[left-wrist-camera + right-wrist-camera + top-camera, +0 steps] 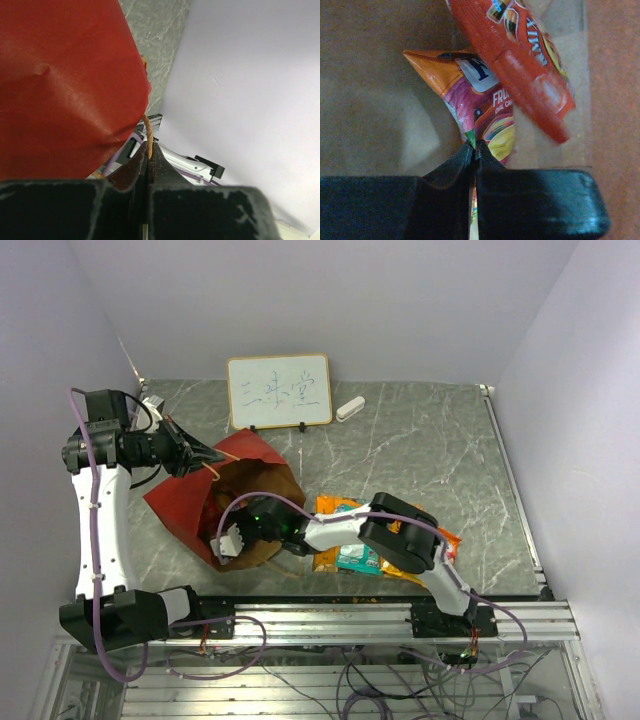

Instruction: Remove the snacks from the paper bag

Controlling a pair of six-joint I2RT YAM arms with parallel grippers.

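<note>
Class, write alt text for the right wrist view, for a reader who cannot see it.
The right gripper, jaws shut, pinches the lower edge of an orange-and-pink packet inside the brown paper bag. A red packet lies slantwise over its upper right.

Top view:
- Right gripper [228, 540] is inside the mouth of the paper bag [180, 505]. Its fingertips cannot be made out against the dark interior.
- Chip bag [355, 560], lower centre, is half covered by the right arm [400, 530].
- Writing on the whiteboard [279, 390] is three Chinese characters. The white object [348, 408] beside it can't be identified.

Left wrist view:
- The bag runs off the top and left edges.
- Handle [147, 131] disappears between the closed fingers of the left gripper [148, 150].

Right wrist view:
- Red packet [520, 60] is cut by the top edge and its lettering is blurred.
- Pink packet [485, 110] has its lower end hidden behind the pinching fingers. Its label shows a large letter, "FRU" and smaller print.
</note>
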